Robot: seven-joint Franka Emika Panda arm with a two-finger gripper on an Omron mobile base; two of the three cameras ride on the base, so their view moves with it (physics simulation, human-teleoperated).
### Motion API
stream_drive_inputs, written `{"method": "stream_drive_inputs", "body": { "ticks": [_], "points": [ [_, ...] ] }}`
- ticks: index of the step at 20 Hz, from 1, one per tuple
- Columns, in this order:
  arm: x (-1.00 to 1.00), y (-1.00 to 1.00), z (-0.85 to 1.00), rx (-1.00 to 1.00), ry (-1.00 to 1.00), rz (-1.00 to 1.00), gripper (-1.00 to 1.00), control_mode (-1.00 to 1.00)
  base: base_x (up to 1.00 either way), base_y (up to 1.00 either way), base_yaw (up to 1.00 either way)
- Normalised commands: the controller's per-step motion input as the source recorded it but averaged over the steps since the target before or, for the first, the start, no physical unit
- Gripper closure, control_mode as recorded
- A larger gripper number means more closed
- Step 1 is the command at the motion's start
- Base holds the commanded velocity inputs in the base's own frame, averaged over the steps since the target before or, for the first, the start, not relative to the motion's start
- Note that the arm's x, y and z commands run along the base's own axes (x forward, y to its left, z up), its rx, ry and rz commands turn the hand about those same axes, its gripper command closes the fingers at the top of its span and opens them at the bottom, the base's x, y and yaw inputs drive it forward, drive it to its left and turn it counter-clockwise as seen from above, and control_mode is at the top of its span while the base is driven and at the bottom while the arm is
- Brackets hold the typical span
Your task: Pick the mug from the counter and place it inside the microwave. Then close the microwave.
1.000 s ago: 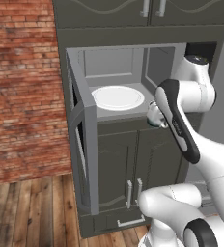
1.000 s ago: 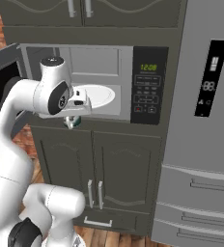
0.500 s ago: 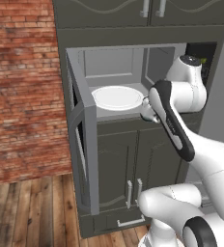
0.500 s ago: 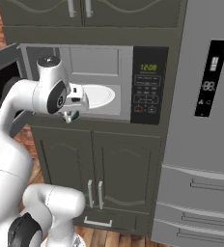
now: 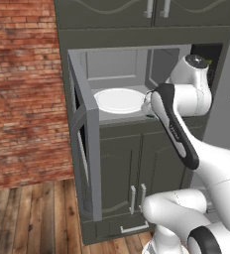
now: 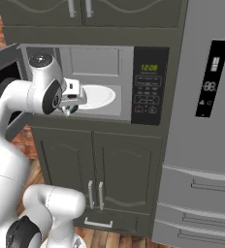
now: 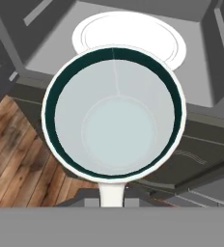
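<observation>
Claw (image 6: 70,107) clamped on the mug (image 7: 114,113), at the front lip of the open microwave (image 5: 137,69). Finger tips themselves hidden: in the hand view the mug's mouth covers them, and a pale handle stub at the bottom of that view is cut off by the grey band of the gripper body. Mug seen from straight above there, whitish rim, dark teal inner wall, pale bottom. In the right base view only a small greenish bit of the mug (image 6: 72,109) peeks out below the white hand; in the left base view it is mostly blocked by the forearm, hard to make out.

White round plate (image 5: 119,100) lies on the microwave floor, just beyond the mug; in the hand view its near edge is covered by the mug rim. Mug is held above the threshold, not resting on the plate.

Microwave door (image 5: 85,149) swung fully open to the left, seen edge-on in the left base view; cropped at the frame edge in the right base view. Keypad panel (image 6: 148,87) with green display right of the cavity. Cabinet doors (image 6: 95,174) below, wood floor (image 5: 32,218) beneath, brick wall (image 5: 23,89) at left, fridge (image 6: 201,126) at right, partly cut off.
</observation>
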Motion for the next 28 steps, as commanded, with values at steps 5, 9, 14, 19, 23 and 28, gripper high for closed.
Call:
{"method": "stream_drive_inputs", "body": {
  "ticks": [5, 9, 14, 19, 23, 28],
  "points": [
    [0.0, 0.13, 0.0, 0.0, 0.0, -0.05, 1.0, -1.0, 0.0, 0.0, 0.0],
    [0.09, 0.11, -0.06, 0.01, 0.0, -0.04, 1.0, -1.0, 0.0, 0.0, 0.0],
    [0.23, 0.0, 0.0, 0.04, 0.0, -0.07, 1.0, -1.0, 0.0, 0.0, 0.0],
    [0.24, 0.02, 0.0, 0.06, 0.0, -0.01, 1.0, -1.0, 0.0, 0.0, 0.0],
    [0.27, 0.0, 0.0, 0.04, 0.07, 0.0, 1.0, -1.0, 0.0, 0.0, 0.0],
    [0.43, 0.11, 0.0, 0.01, 0.07, 0.0, 1.0, -1.0, 0.0, 0.0, 0.0]
  ]
}}
